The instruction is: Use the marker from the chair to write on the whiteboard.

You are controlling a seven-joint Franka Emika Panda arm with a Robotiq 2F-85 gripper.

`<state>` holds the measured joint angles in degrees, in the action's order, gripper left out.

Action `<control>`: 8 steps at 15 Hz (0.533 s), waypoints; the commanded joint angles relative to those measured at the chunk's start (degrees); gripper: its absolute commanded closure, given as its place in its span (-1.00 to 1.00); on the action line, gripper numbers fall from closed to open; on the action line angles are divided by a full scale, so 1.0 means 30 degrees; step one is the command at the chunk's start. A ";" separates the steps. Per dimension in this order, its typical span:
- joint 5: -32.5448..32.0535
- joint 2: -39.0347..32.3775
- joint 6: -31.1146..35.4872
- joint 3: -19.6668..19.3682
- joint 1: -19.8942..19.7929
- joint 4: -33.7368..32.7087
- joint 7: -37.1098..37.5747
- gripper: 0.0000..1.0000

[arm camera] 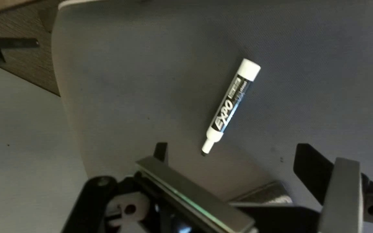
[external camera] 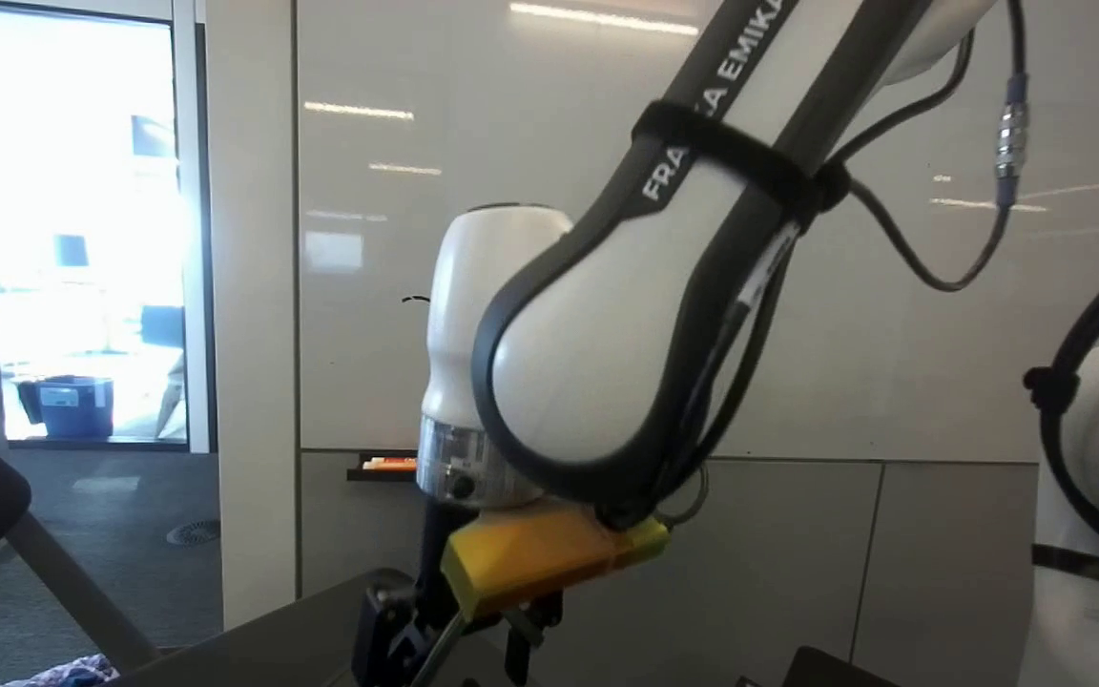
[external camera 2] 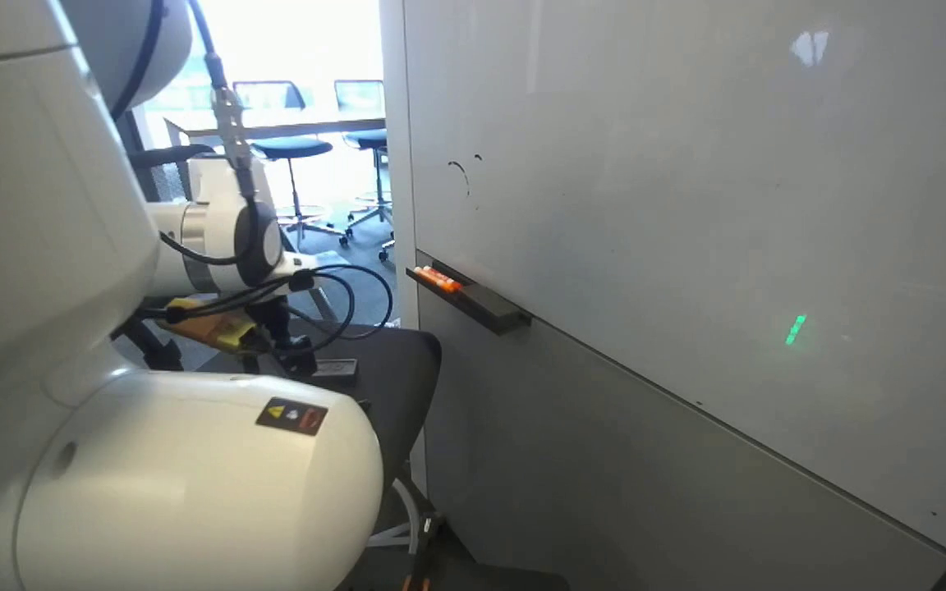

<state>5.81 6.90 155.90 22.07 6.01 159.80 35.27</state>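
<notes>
Hand [arm camera: 233, 153] spread wide, white Expo marker [arm camera: 230, 106], black-and-blue label [arm camera: 235, 97], bare dark tip [arm camera: 203, 153]

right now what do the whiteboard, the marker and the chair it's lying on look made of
Whiteboard: glossy, perhaps coated metal or glass; bright reflections streak it in an exterior view.
Marker: likely smooth, hard plastic; its white ends look evenly coloured, its barrel printed.
Chair: matte, possibly woven fabric; the wrist view shows a fine grain, though textured plastic isn't excluded.
</notes>
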 commanded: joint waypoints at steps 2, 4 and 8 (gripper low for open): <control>-0.5208 -0.2787 0.0441 0.0771 -0.1225 -0.0307 0.6212 -1.00; -0.5896 -0.4325 0.0531 0.0384 -0.1112 -0.0891 0.6951 -1.00; -0.5070 -0.6627 0.1495 0.0397 -0.0982 -0.1942 0.6150 -1.00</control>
<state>-9.58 -7.41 157.63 23.54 3.05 156.95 53.55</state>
